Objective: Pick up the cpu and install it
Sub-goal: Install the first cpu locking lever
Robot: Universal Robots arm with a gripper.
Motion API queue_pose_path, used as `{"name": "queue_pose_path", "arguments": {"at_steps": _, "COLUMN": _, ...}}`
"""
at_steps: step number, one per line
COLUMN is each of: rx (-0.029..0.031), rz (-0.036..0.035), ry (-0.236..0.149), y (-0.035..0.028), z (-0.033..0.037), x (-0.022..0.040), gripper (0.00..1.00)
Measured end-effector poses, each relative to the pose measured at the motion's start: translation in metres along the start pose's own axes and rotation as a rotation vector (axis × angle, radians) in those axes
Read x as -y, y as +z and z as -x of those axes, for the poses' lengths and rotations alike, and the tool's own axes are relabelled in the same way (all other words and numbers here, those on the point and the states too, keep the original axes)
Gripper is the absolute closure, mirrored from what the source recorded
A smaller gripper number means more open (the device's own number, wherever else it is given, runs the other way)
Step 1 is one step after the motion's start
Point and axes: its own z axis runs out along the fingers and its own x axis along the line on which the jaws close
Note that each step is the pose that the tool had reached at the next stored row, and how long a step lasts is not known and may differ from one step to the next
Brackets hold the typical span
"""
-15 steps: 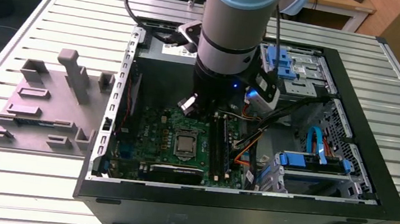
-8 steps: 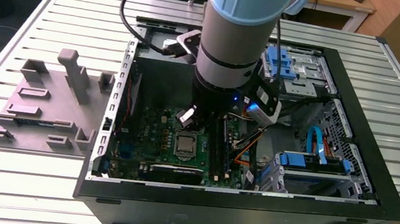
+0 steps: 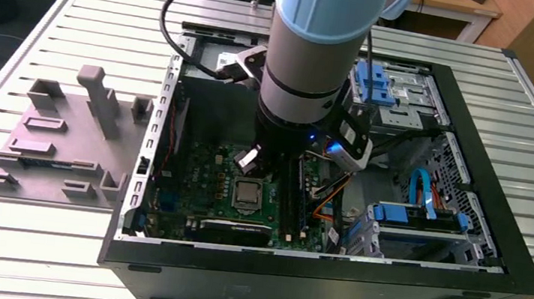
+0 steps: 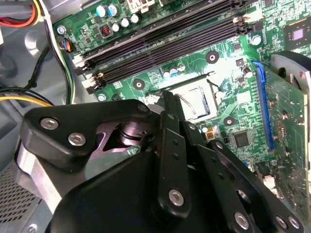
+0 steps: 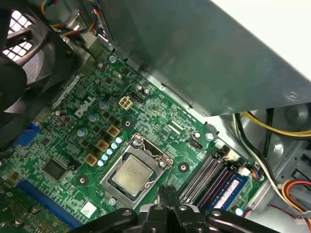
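Note:
The cpu is a small square chip with a dull silver top. It lies flat inside the metal-framed socket on the green motherboard, which also appears in the exterior view. In the second wrist view the socket is partly covered by the black fingers. My gripper hangs just above the board beside the socket's edge, shut, with nothing between its fingertips. The arm reaches straight down into the open computer case.
Black memory slots run next to the socket. A card with a blue slot stands close by. The grey case wall, a fan and yellow cables ring the board. A grey parts fixture lies on the exterior view's left.

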Motion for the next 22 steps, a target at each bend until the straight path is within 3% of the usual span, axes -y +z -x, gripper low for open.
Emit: {"name": "queue_pose_path", "arguments": {"at_steps": 22, "rx": 0.0003, "rz": -0.0001, "ry": 0.004, "y": 0.0189, "z": -0.0084, "x": -0.0028, "gripper": 0.89}}
